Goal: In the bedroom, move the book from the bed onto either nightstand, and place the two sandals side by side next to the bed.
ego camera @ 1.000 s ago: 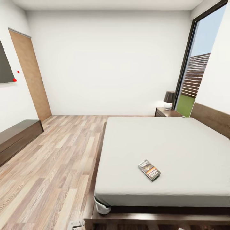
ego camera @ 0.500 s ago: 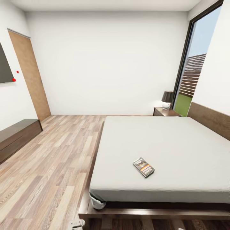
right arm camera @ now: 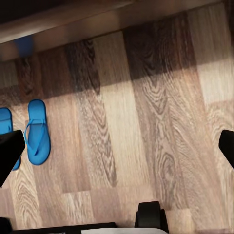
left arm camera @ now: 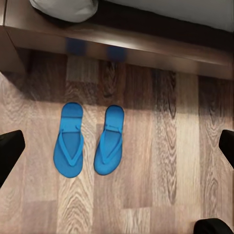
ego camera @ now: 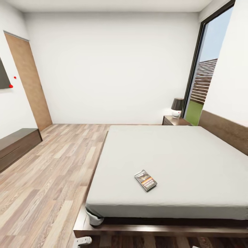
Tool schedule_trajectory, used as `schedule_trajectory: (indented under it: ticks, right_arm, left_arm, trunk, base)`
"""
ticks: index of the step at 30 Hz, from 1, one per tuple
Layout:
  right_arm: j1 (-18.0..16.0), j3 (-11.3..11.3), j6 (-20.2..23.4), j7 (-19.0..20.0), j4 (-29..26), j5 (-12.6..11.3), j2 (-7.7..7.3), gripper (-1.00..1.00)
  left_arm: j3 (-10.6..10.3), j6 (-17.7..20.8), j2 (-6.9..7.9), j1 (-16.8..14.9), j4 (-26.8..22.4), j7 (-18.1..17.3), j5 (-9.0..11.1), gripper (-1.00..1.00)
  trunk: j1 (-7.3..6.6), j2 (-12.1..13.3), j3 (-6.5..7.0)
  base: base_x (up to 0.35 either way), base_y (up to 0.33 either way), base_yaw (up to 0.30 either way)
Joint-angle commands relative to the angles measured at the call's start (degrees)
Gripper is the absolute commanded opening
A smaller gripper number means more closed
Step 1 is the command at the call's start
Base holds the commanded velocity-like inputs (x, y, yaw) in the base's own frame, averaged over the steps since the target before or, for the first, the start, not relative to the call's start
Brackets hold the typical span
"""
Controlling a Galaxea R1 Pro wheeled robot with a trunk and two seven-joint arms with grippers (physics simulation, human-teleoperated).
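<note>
Left wrist: sandals (left arm camera: 90, 140) parallel, toes away from bed (left arm camera: 122, 41).

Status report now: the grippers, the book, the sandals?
Left gripper open, empty; right gripper open, empty. Book flat on the bed. Two sandals side by side on the floor by the bed frame. Nothing blocking.

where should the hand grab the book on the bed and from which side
The book lies flat on the bed, near the foot edge, turned at an angle. It is thin, so I'd come straight down from above and pinch across its two long edges, with the hand rotated to match that angle. Pressing into the soft mattress should let the fingers get under.
</note>
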Motion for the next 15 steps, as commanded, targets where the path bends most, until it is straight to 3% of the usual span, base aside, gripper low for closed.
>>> schedule_trajectory:
  ticks: [1,15]
  right_arm:
    - [0.0,-0.1,0.1,0.3,0.0,-0.6,-0.01,1.0]
    - [0.0,-0.1,0.1,0.3,0.0,-0.6,-0.01,1.0]
  left_arm:
    - [0.1,-0.1,0.01,0.0,0.1,-0.3,0.4,1.0]
    - [0.1,-0.1,-0.34,0.0,0.1,-0.3,0.3,1.0]
  trunk:
    - [0.0,0.0,-0.06]
    - [0.0,0.0,-0.06]
  base:
    - [0.04,-0.274,0.0]
    - [0.077,-0.284,0.0]
